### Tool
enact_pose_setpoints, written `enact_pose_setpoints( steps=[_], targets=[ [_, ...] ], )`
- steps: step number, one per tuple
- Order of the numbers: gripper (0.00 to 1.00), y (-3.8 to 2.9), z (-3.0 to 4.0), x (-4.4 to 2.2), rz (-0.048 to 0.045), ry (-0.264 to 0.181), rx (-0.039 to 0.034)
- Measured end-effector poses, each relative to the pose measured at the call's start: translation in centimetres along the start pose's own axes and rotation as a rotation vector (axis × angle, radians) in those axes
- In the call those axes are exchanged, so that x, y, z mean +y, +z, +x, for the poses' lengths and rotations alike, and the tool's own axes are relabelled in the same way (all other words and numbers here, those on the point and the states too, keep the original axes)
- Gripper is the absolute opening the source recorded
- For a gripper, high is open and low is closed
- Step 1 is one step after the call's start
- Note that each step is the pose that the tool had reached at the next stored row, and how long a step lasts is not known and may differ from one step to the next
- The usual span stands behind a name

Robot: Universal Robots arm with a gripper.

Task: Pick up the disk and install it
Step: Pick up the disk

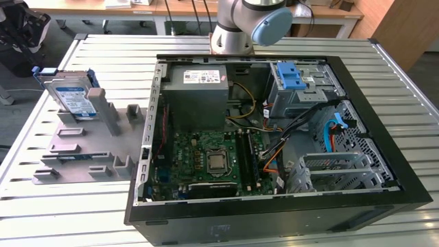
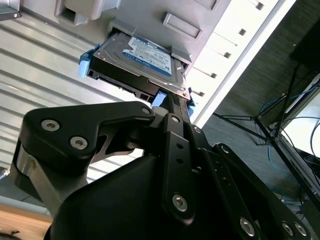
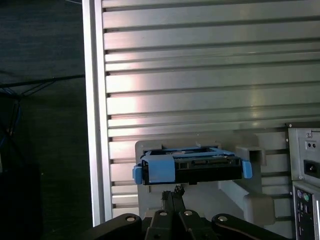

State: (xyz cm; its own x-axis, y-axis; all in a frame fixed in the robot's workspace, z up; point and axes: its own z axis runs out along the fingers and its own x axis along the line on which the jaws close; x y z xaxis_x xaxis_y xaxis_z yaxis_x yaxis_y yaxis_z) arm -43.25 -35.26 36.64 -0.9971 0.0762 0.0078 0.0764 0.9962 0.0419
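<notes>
- My gripper (image 3: 176, 190) has its fingers pressed together, as far as I can judge in the first wrist view, with nothing between them. It hangs well apart from the disk and points towards it.
- The disk (image 1: 72, 98) stands on edge in a slot of the grey holder (image 1: 103, 136). The holder lies on the slatted table (image 1: 61, 216) at the exterior view's left, beside the open computer case (image 1: 274, 218).
- I judge the disk rigid and fairly heavy for its size. Its smooth metal faces could slip, and it is sensitive to knocks.
- Its blue carrier bracket (image 2: 85, 62) runs round the edges and is likely the more flexible part. I think the safer hold is across the two flat faces at the exposed upper edge, not on the plastic alone.
- There is open room above the disk. An upright post (image 1: 96, 103) of the holder stands just beside it, and the table's edge is near.
- Inside the case, the grey drive cage (image 1: 305, 90) sits in a far corner. Loose cables (image 1: 309, 117) lie just beside it, so there is little spare room there.
</notes>
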Motion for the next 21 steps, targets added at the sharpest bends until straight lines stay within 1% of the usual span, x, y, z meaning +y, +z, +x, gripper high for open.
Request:
enact_pose_setpoints(
  steps=[11,16,21],
  targets=[
    [0.11,0.0,0.05,0.0,0.0002,-0.026,0.001],
    [0.11,0.0,0.06,-0.01,0.0004,-0.049,0.0021],
    [0.11,0.0,0.06,0.0,0.0004,-0.052,0.0022]
  ],
)
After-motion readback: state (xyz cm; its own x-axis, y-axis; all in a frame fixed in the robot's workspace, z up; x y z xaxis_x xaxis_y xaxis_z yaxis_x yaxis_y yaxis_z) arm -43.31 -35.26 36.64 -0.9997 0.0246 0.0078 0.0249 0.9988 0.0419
